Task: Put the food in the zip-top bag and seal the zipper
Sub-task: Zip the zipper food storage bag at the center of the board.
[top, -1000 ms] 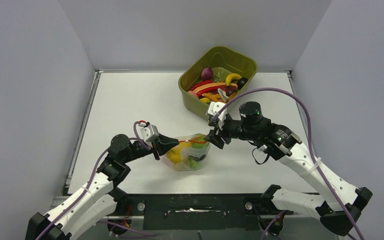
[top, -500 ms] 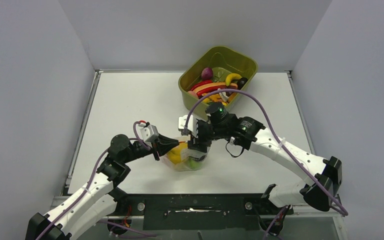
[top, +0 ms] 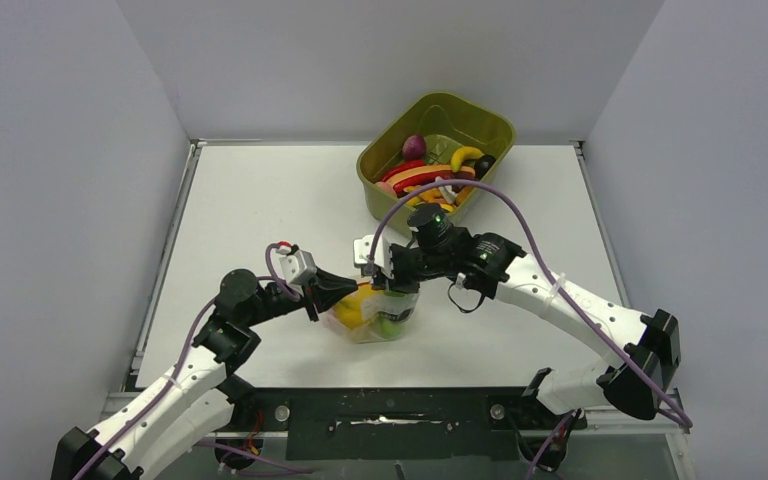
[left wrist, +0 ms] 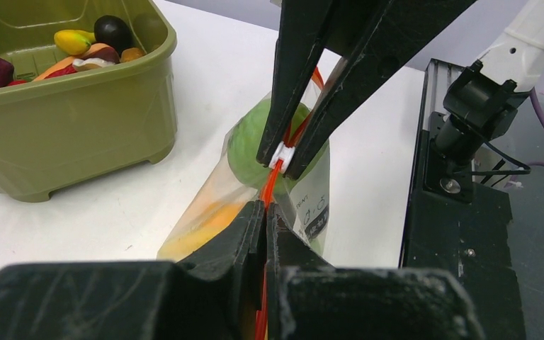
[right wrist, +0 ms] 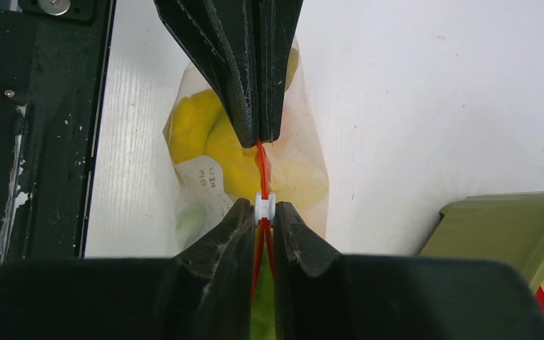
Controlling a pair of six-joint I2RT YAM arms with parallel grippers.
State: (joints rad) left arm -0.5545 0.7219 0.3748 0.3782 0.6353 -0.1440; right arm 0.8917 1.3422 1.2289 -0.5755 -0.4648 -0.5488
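The clear zip-top bag [top: 378, 322] stands on the table near the front centre, with yellow food [right wrist: 200, 134] and green food [left wrist: 249, 138] inside. My left gripper [top: 352, 289] is shut on the orange-red zipper [left wrist: 273, 185] at the bag's left end. My right gripper [top: 389, 284] is shut on the white slider [right wrist: 264, 205] of the zipper, close to the left fingertips [right wrist: 255, 106]. Behind the slider the two orange strips are still apart. In the left wrist view my left gripper [left wrist: 265, 207] pinches the strip just below the slider [left wrist: 282, 154].
The olive-green tub [top: 480, 112] at the back right holds more toy food [top: 428, 178]; it also shows in the left wrist view [left wrist: 64, 120] and the right wrist view [right wrist: 510, 227]. The black mounting rail [top: 390, 410] runs along the near table edge.
My right gripper has moved left along the bag's top, from its right end to close beside the left gripper. The left gripper has kept its hold and place.
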